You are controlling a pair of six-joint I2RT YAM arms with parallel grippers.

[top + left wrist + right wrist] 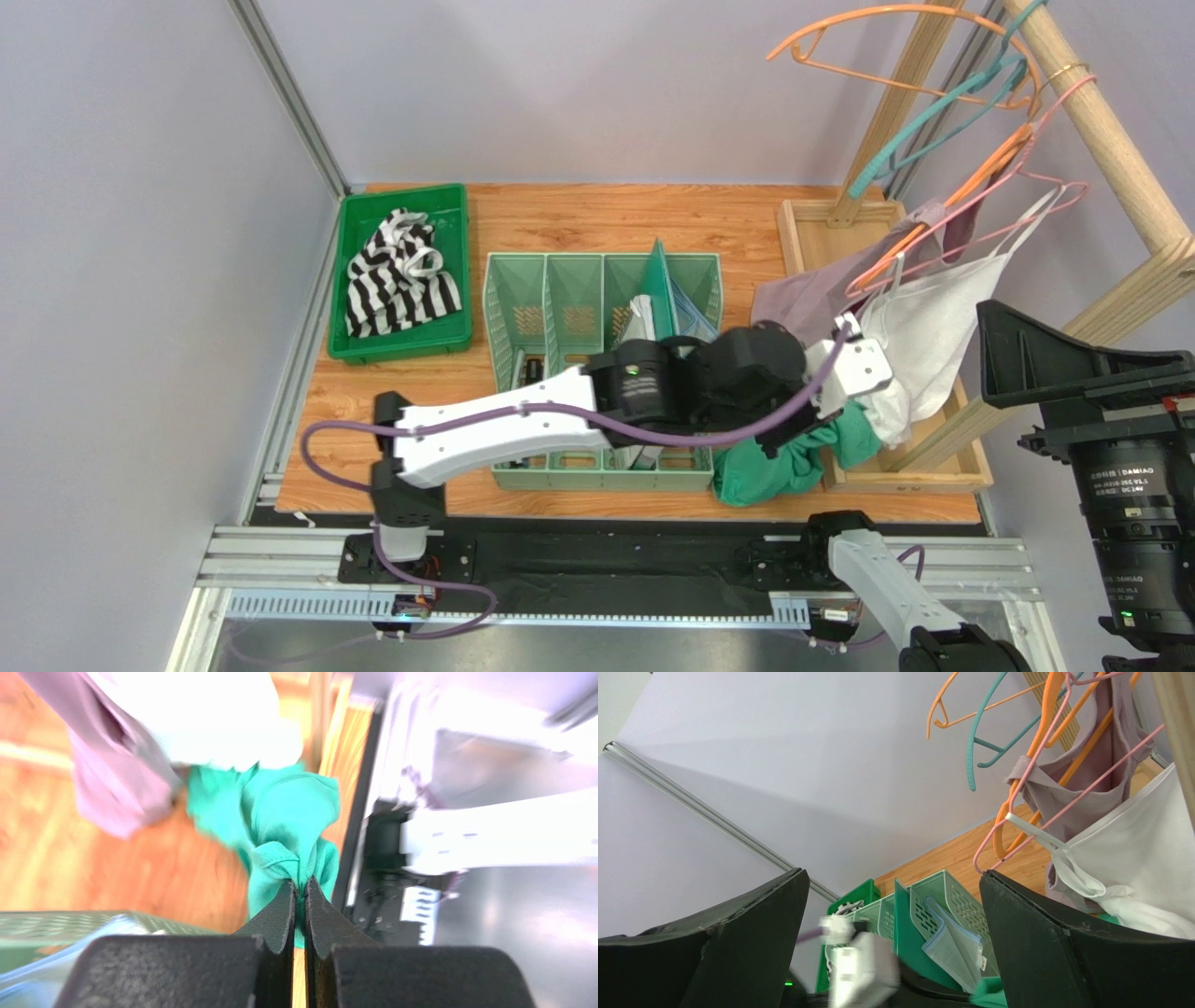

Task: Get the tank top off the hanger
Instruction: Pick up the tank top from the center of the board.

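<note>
Grips a fold of the green tank top [288, 819] clamped tight in the left tool [300, 885], the rest bunched just ahead of and below the tip in a crumple with no clear long axis, heaped on the desk [561, 217] and seemingly clear of the hangers [1028, 140] up beyond it. Shows the right tool [899, 945] spread wide and holding nothing, high and farther off, so likely the left arm's pull. Must mind the white top [926, 329] and mauve top [807, 294] hanging right against the heap.

A robotics lab cell. Plain grey panels [140, 280] wall the wooden table [631, 210]; a robot arm [1136, 504] stands at four o'clock.
</note>
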